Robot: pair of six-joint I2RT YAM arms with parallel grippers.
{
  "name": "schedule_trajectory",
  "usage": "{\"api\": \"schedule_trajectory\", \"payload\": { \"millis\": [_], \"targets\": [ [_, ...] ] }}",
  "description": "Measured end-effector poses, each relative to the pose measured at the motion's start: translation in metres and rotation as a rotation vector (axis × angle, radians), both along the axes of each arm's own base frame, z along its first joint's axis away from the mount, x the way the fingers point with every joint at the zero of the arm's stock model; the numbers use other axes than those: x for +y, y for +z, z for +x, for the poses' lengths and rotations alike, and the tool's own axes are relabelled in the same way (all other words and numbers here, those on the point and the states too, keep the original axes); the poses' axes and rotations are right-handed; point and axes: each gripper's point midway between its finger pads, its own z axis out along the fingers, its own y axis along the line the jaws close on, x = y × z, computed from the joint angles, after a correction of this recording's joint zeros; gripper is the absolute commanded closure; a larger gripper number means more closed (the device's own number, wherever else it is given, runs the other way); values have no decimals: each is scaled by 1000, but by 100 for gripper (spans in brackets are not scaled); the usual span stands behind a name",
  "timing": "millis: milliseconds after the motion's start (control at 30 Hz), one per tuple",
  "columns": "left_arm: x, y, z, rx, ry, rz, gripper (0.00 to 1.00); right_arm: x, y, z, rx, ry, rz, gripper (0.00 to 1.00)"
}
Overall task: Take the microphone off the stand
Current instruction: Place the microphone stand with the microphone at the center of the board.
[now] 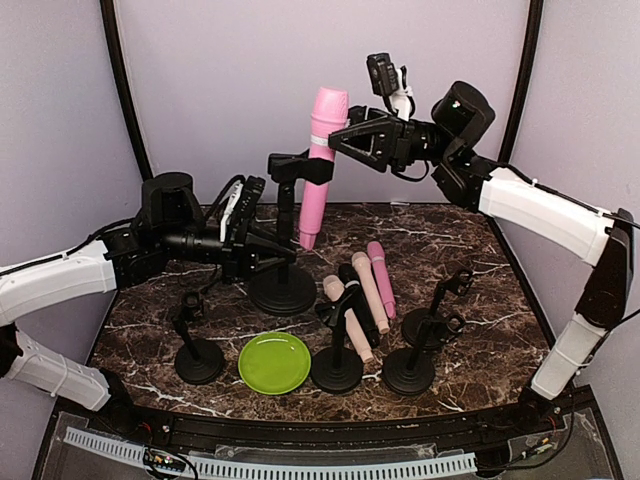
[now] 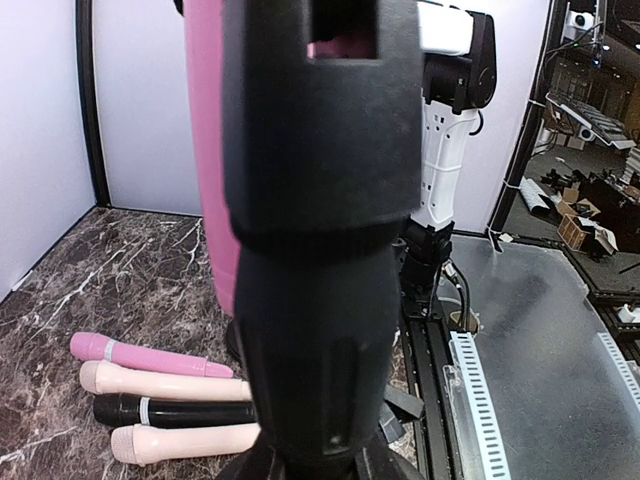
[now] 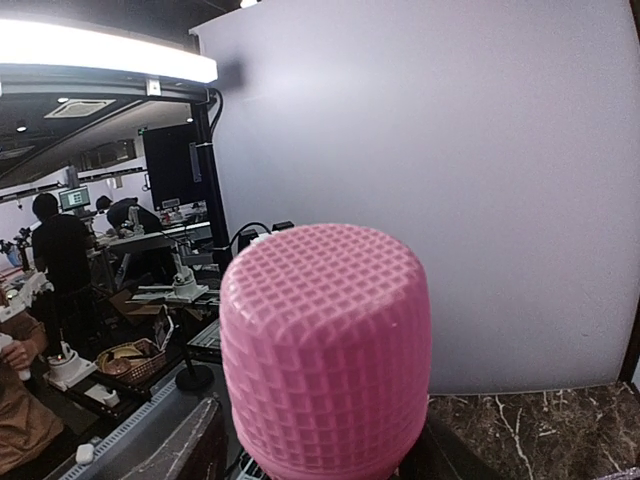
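A pink microphone [image 1: 320, 165] stands upright in the clip of a black stand [image 1: 284, 285] at the back middle of the table. My left gripper [image 1: 266, 250] is shut on the stand's post low down, and the stand [image 2: 320, 300] fills the left wrist view with the microphone's pink body [image 2: 205, 150] behind it. My right gripper [image 1: 338, 140] reaches in from the right, just under the microphone's head. In the right wrist view the pink mesh head [image 3: 325, 350] rises between the two fingers [image 3: 190, 445]. Contact with the microphone is hidden.
Several loose microphones [image 1: 365, 295], pink, beige and black, lie right of the stand. A green plate [image 1: 274, 362] sits near the front. Empty black stands [image 1: 198, 352] [image 1: 410, 365] [image 1: 446, 305] stand to the left and right, one [image 1: 336, 362] beside the plate.
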Motion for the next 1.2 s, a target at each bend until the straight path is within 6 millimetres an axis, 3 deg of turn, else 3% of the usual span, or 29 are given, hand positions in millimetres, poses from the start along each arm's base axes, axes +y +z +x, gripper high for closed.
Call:
{"api": "schedule_trajectory", "payload": {
  "millis": [233,400,533,767,933,1200],
  "targets": [
    [1,-5,4,10,24,21,100,6,-6,12,-8,-94,-18,49],
    [1,-7,6,1,39,27,100,17,-16,16,-14,-144,-53,60],
    [2,-10,11,-10,63,41,100,21,-19,20,-25,-178,-58,62],
    [6,-16,23,-24,108,63,100,16,-27,24,-30,-247,-64,60],
    [5,-19,25,-26,111,69,100,11,-30,21,-24,-265,-70,51],
    [3,-34,25,-7,96,108,100,12,-21,14,-20,-210,-36,48]
  ]
}}
